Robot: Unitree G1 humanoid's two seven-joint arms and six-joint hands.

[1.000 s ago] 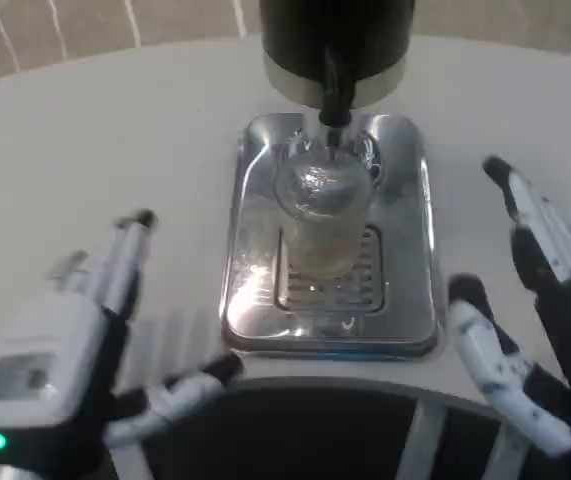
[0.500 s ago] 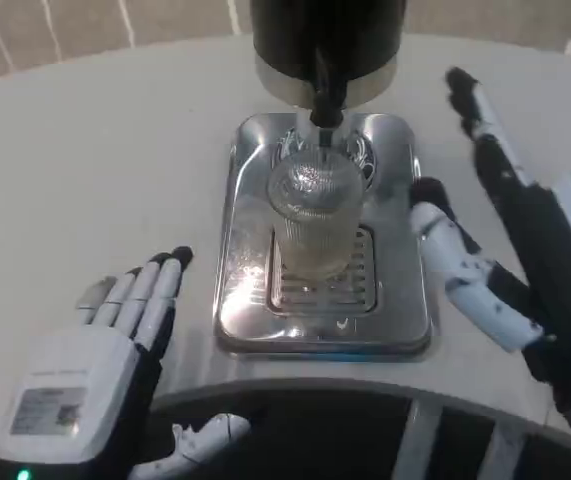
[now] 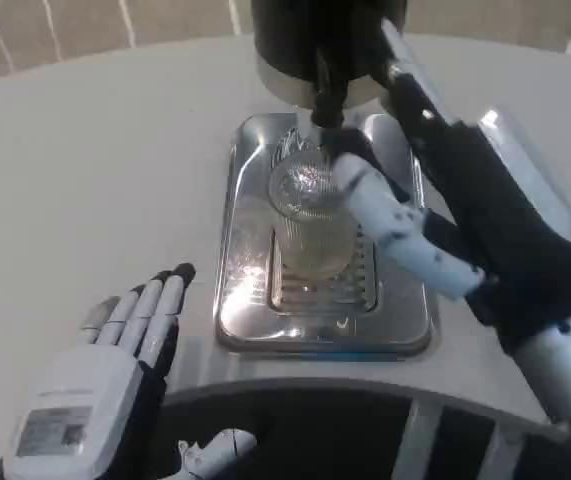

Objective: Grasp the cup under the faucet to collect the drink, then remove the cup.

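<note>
Right hand reaches in from the lower right, its silver forearm rising toward the middle of the scene, dark palm turned toward the cup. Its fingers are spread apart and hold nothing: the thumb lies along the near right side of the glass, at or just beside its ribbed wall, while the longer fingers stretch past the cup's far right side toward the dark body of the dispenser. Contact between thumb and glass cannot be made out for certain.

Left hand rests low at the near left, white back up, fingers straight and close side by side, thumb out to the side, holding nothing, well apart from the cup.

The cup, clear and ribbed, stands upright on the grate of a shiny metal drip tray, directly beneath the black faucet. The tray sits on the white table. The faucet hangs just above the cup's rim, between the right hand's thumb and long fingers.
</note>
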